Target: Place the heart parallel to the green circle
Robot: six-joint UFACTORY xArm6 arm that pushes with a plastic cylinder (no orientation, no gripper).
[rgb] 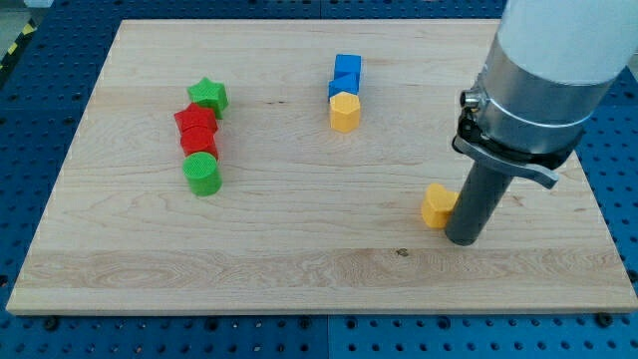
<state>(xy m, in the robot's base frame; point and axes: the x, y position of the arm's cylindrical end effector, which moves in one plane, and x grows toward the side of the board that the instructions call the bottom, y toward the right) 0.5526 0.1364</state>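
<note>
The yellow heart lies on the wooden board at the view's lower right. My tip stands right beside it, on its right side and a little toward the view's bottom, and the rod touches or nearly touches the heart. The green circle sits far off at the view's left, at the bottom end of a short column of blocks.
Above the green circle stand a red block, a second red block and a green star. At the top centre are two blue blocks with a yellow hexagon just below them.
</note>
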